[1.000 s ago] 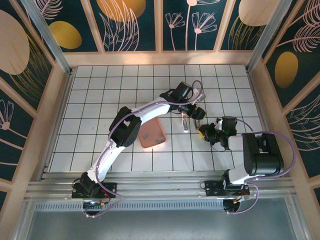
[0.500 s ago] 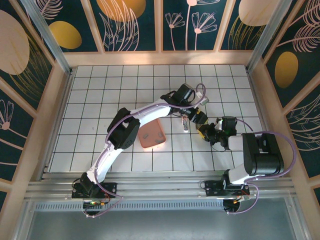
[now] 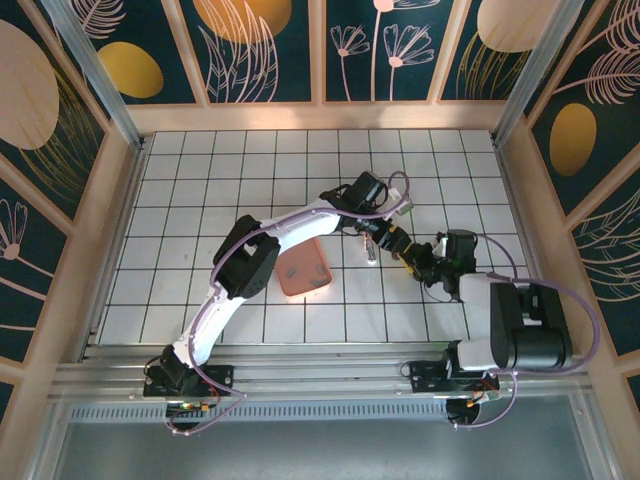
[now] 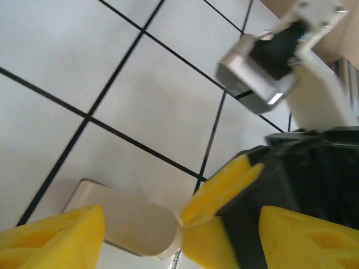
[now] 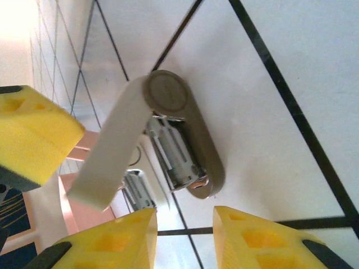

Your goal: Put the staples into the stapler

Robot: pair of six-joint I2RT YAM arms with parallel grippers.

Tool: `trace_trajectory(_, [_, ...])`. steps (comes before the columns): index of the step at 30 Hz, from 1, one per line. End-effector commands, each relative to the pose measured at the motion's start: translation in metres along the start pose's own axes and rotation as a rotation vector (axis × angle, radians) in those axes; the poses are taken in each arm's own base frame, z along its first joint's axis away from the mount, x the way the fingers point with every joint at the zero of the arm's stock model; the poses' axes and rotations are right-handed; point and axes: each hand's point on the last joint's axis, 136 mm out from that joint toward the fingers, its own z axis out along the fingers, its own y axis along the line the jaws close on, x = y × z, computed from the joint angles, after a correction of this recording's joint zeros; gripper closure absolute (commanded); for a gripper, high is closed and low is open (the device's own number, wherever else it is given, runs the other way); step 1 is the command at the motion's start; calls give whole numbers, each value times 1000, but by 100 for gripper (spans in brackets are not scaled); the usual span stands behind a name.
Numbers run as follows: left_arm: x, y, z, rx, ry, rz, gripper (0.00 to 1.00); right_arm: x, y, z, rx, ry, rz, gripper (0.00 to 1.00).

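Reading stapler (image 5: 168,140) as hinged open mid worktop (image 3: 200,200) for loading; L fingers (image 4: 50,235) wide astride it, prob. steadying; R fingers (image 5: 258,241) narrow, empty.

- Stapler (image 3: 371,247) on table (image 3: 200,200), just right of tray (image 3: 303,266).
- Left gripper (image 3: 390,240) just right of stapler.
- Right gripper (image 3: 416,262) beside it, nearer the bases.

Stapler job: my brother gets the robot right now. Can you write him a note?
Left gripper: jaws wide open, at the stapler.
Right gripper: jaws a little open, just off its open end.
Stapler: on the table, beside the tray, lid swung up.
Done: stapler opened.
Left: staples in, if none are there (I can't tell), then shut the lid.
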Motion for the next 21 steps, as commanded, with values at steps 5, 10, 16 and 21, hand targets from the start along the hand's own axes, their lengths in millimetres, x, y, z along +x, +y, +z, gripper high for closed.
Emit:
trace_trajectory(5, [-50, -5, -45, -145, -163, -42, 22, -8, 24, -31, -10, -63, -66, 62])
trace_trajectory(10, [-58, 11, -79, -199, -257, -143, 22, -17, 38, -33, -17, -54, -83, 61])
trace_trajectory(16, [-41, 31, -112, -265, -309, -193, 22, -27, 43, -20, -4, -15, -89, 61])
trace_trajectory(21, [-33, 37, -123, -291, -312, -209, 23, -29, 38, -13, 18, 14, -88, 62])
